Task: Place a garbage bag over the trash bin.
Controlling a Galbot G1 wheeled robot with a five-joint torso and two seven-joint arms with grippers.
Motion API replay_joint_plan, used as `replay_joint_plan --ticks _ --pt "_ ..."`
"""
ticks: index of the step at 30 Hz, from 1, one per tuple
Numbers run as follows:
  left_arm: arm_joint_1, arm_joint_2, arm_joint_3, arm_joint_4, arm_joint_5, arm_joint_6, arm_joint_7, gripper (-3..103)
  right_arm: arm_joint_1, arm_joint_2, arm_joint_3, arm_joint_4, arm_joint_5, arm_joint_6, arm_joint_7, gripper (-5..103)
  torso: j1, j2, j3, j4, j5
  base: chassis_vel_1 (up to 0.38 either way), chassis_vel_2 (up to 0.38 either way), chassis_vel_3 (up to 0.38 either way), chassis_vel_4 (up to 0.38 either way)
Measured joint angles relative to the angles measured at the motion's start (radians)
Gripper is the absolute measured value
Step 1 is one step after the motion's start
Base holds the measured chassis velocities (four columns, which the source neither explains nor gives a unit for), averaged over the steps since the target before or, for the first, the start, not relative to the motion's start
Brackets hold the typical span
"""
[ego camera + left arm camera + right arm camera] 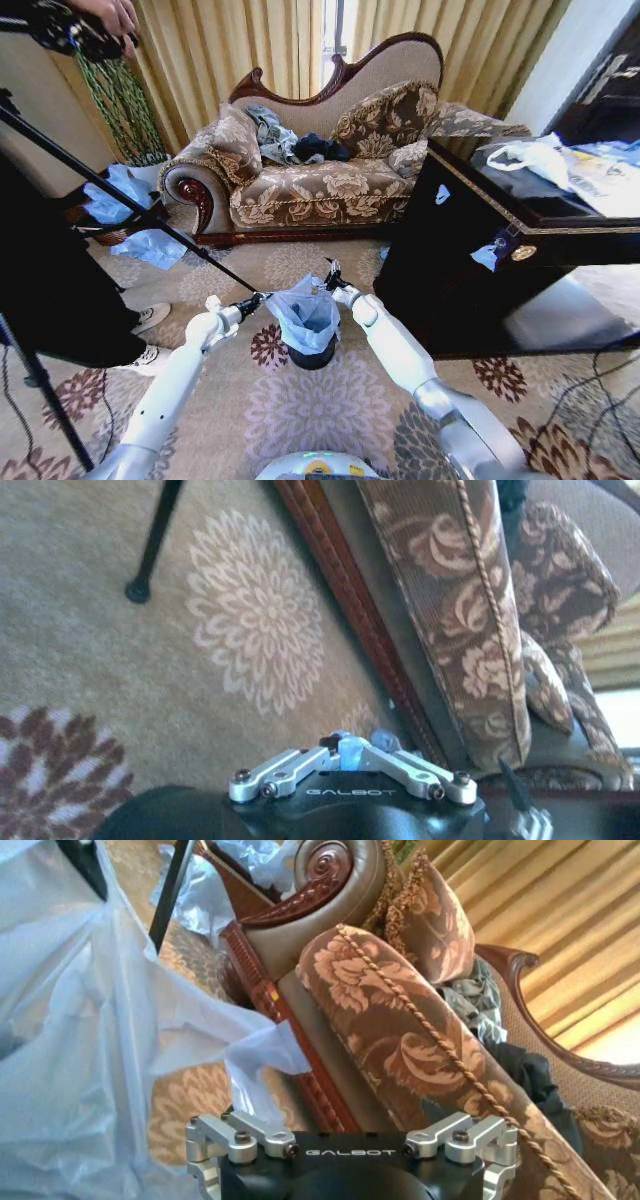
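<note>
Sofa (320, 180): I see it across the back of the patterned carpet (320, 410), brown floral upholstery, carved dark wood frame.

Dark cabinet (470, 270): stands to my right of the work area, near the sofa's end.

Garbage bag (305, 312): pale blue, thin, mouth open upward, draped over the bin and stretched between my two grippers. In the right wrist view it billows beside that gripper.

Trash bin (312, 355): black, upright on the carpet in front of the sofa, only its lower part showing beneath the bag.

Left gripper (262, 296): at the bag's left edge; in its wrist view I see the jaws closed together on a small pinch of pale blue film.

Right gripper (331, 276): at the bag's upper right edge; jaws wide open beside a twisted strand of bag.
</note>
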Motion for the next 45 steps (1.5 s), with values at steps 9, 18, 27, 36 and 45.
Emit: replay_joint_plan --ticks 9,18,27,36,45 --pt "0.004 -0.02 0.009 0.012 0.009 -0.006 0.003 0 -0.018 -0.031 0.014 0.018 0.031 0.058 -0.011 100 0.0 0.0 0.0 -0.0005 -0.0001 0.0 0.0 0.0 0.0" --pt "0.015 -0.012 0.021 -0.073 0.003 0.007 0.028 0 -0.011 -0.08 0.006 0.038 0.104 0.153 -0.165 100 0.0 0.0 0.0 -0.0003 0.0 0.0 0.0 0.0 0.0" --pt "0.011 -0.027 0.007 -0.08 -0.007 -0.003 -0.016 0 -0.022 -0.126 -0.019 0.043 0.102 0.176 -0.157 100 0.0 0.0 0.0 -0.0007 -0.0004 0.0 0.0 0.0 0.0" --pt "0.055 -0.029 0.002 -0.085 0.016 0.0 -0.022 0 -0.023 -0.085 -0.047 0.029 -0.062 0.141 -0.197 100 0.0 0.0 0.0 0.0002 -0.0003 0.0 0.0 0.0 0.0" --pt "0.008 -0.047 -0.026 -0.027 -0.003 -0.007 -0.019 0 -0.024 -0.129 -0.106 0.078 0.122 0.178 -0.358 100 0.0 0.0 0.0 -0.0001 -0.0002 0.0 0.0 0.0 0.0"
